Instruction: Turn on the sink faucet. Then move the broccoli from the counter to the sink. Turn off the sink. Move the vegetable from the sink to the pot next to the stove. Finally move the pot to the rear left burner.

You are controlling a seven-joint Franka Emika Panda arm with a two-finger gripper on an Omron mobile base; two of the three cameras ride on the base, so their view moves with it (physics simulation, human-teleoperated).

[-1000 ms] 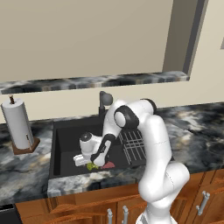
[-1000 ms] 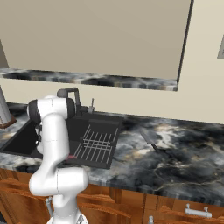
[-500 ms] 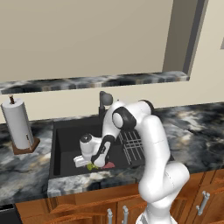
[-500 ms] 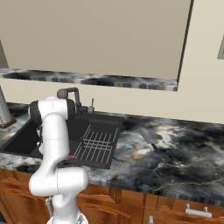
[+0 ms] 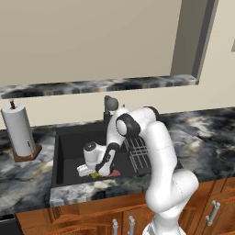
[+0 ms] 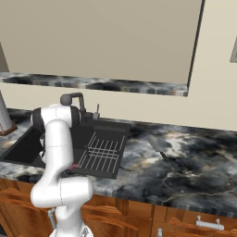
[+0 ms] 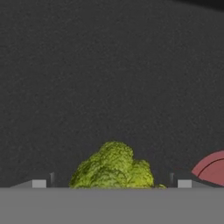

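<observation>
Broccoli down on the dark sink floor, sitting right between the gripper fingertips, spread wide and clear of it. Red object just off to one side. Faucet up behind the basin, paper towel roll on the counter beside it.

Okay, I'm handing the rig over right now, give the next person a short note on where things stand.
Gripper: open, low in the sink, fingers either side of the broccoli, not closed on it.
Broccoli: on the sink floor, beside a red thing.
Faucet: behind the sink; no water visible.
Done: broccoli is in the sink.
Left: grasp it, carry it to the pot, move the pot to the rear left burner.
</observation>
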